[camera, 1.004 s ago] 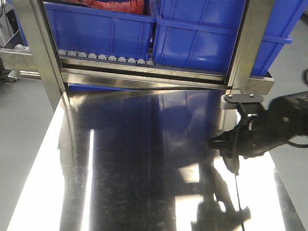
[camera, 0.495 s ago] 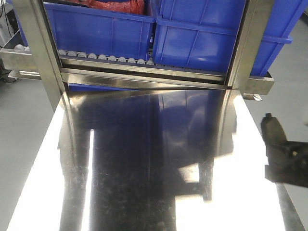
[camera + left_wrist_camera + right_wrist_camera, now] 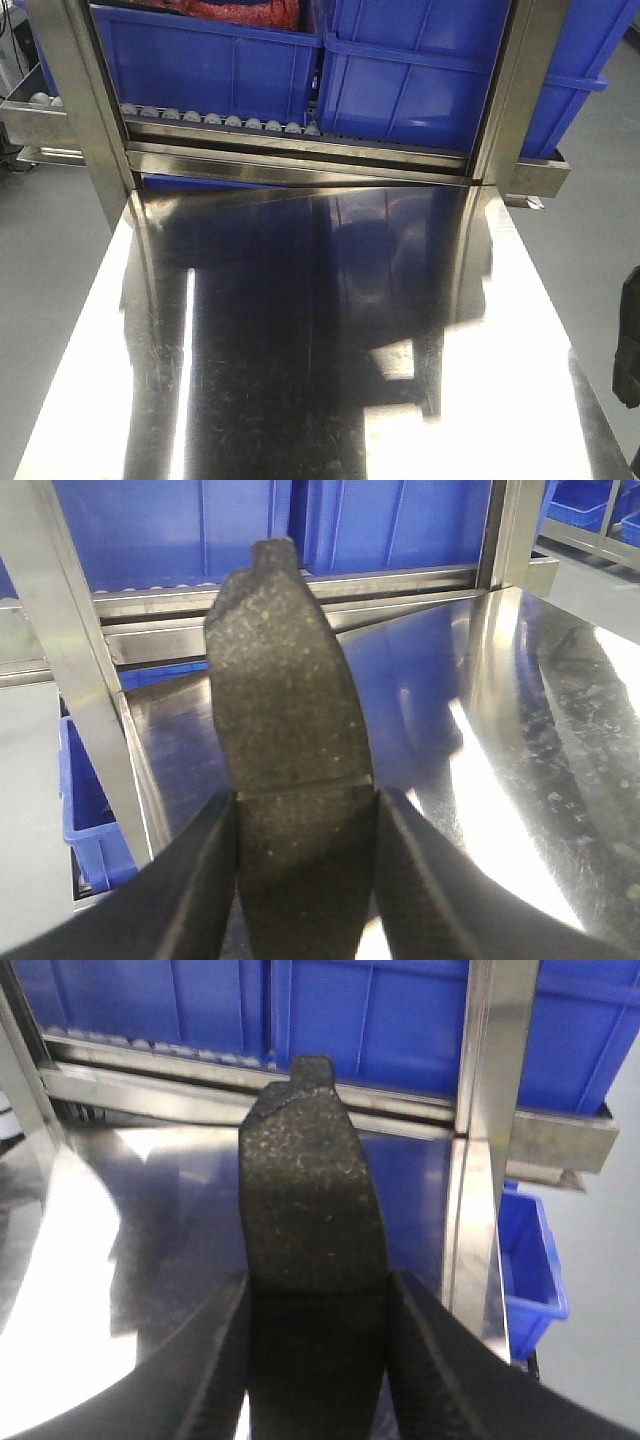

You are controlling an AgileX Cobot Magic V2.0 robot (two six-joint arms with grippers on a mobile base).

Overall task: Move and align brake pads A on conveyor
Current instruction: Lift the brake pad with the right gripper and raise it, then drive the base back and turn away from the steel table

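- Gripping one brake pad (image 3: pixel 285 700), L gripper (image 3: pixel 305 825): long axis pts fwd twd blue bins (image 3: pixel 390 525)
- R gripper (image 3: pixel 315 1310) clamps 2nd pad (image 3: pixel 310 1190), same heading

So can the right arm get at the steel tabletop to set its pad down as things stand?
Probably yes. The right gripper is shut on a brake pad, and the steel tabletop ahead of it shows nothing lying on it; only the rack post stands at its far edge.
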